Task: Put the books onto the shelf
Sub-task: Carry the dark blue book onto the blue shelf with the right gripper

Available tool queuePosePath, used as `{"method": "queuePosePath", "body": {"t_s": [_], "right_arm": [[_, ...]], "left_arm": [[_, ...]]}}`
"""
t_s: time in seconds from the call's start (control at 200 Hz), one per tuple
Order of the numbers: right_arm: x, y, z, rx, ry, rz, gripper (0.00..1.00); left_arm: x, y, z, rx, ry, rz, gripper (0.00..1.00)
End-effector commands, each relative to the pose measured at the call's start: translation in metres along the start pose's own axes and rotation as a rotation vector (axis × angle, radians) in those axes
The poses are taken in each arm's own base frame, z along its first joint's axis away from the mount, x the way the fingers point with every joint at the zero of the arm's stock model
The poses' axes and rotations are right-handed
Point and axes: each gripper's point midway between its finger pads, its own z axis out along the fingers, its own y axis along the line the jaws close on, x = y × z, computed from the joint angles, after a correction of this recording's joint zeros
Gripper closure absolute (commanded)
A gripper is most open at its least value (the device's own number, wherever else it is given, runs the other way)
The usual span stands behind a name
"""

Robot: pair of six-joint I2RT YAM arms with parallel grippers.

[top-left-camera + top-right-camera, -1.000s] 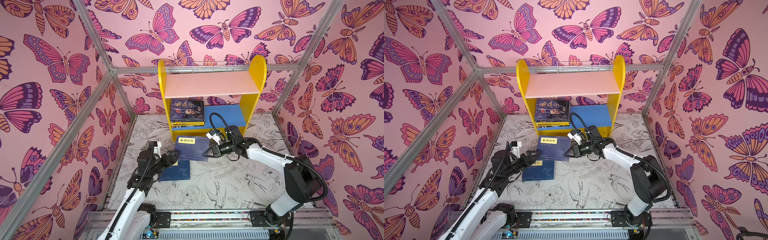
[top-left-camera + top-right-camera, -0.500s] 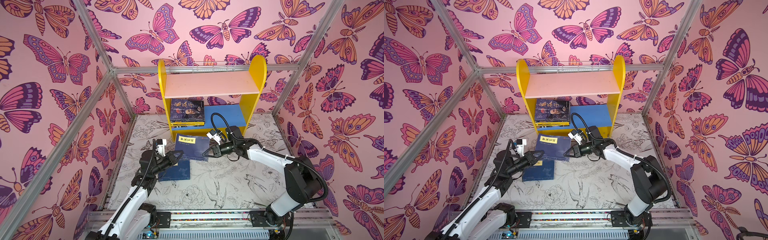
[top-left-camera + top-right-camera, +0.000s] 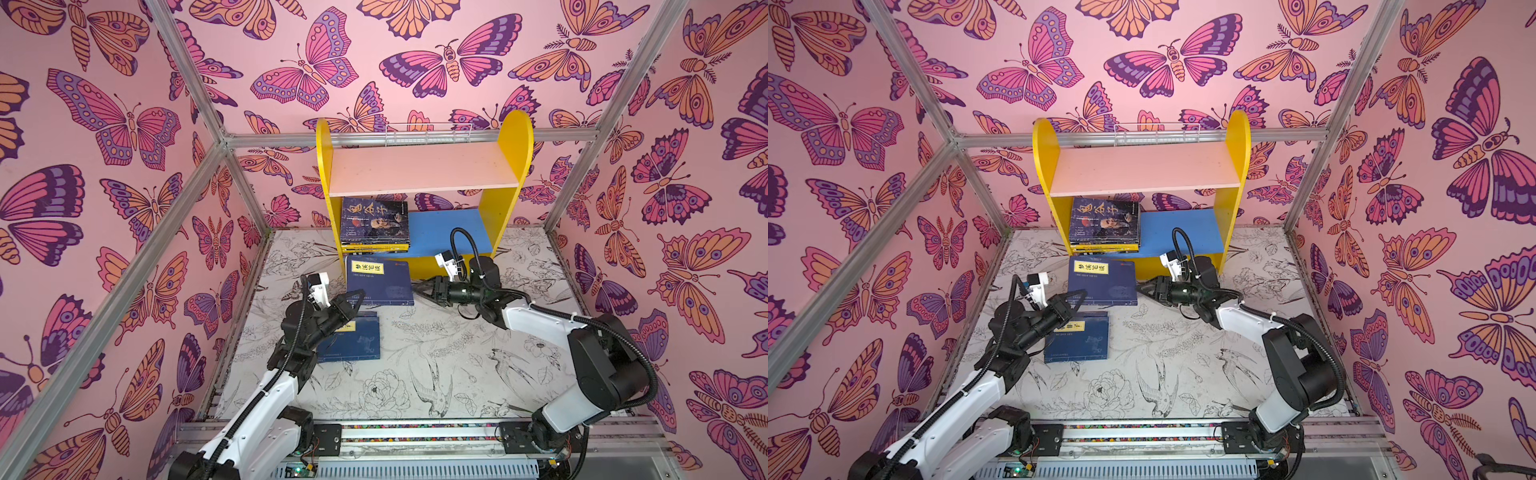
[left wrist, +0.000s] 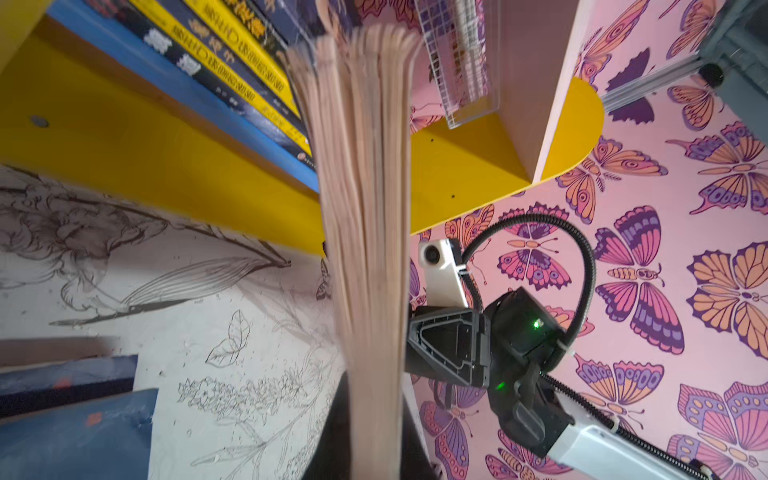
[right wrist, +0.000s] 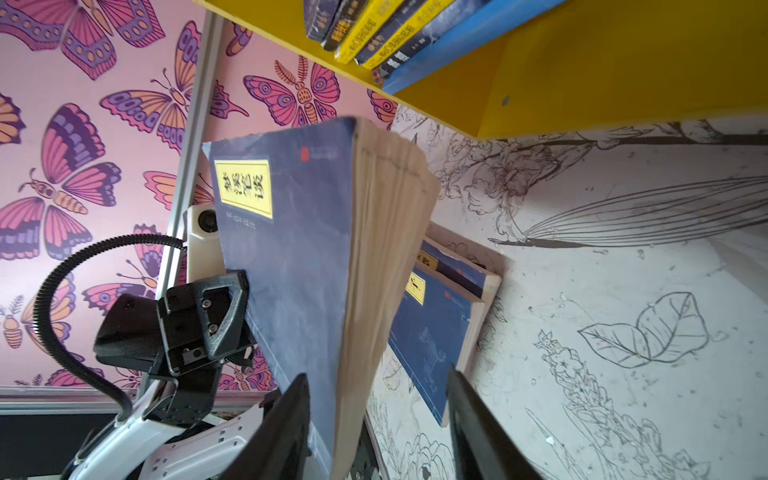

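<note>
A navy blue book with a yellow title label (image 3: pixel 380 280) is hanging raised above the patterned table mat (image 3: pixel 436 365), just in front of the shelf (image 3: pixel 419 183), between the two grippers. The left gripper (image 3: pixel 353 297) is pinching that book at its near-left corner, its fingers (image 5: pixel 226 309) clamped onto the cover, as the right wrist view is showing. The right gripper (image 3: pixel 419 289) is sitting at the book's opposite edge with its black fingers (image 5: pixel 478 419) standing apart; the page block is lying between them, and one finger may be grazing the cover, though the blurred close view is leaving that unsure. In the left wrist view the fanned page edges (image 4: pixel 365 249) are filling the middle of the picture. A second navy blue book (image 3: pixel 1079 343) is lying flat on the mat, partly under the left gripper, and in the right wrist view it is appearing to rest on another similar volume. A stack of books (image 3: pixel 374 226) topped by a dark cover with a face and calligraphy is resting on the left side of the blue lower board (image 3: pixel 453 232), while the pale pink upper board (image 3: pixel 419 172) is carrying none.
</note>
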Motion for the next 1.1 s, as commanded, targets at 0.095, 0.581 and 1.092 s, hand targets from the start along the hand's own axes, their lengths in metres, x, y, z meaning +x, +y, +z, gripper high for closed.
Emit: {"method": "queuePosePath", "body": {"t_s": [0.095,0.581,1.092], "right_arm": [[-0.014,0.051,-0.005,-0.175,-0.050,-0.045,0.49],[-0.045,0.095,-0.013,-0.290,-0.170,-0.058,0.95],[-0.114,0.032,-0.140,0.309,-0.422,-0.206,1.00]], "left_arm": [[-0.033,-0.044,0.008,0.105,-0.137,0.071,1.00],[-0.020,-0.041,0.032,0.072,-0.136,0.117,1.00],[-0.019,0.031,-0.031,-0.397,-0.191,0.179,0.42]]}}
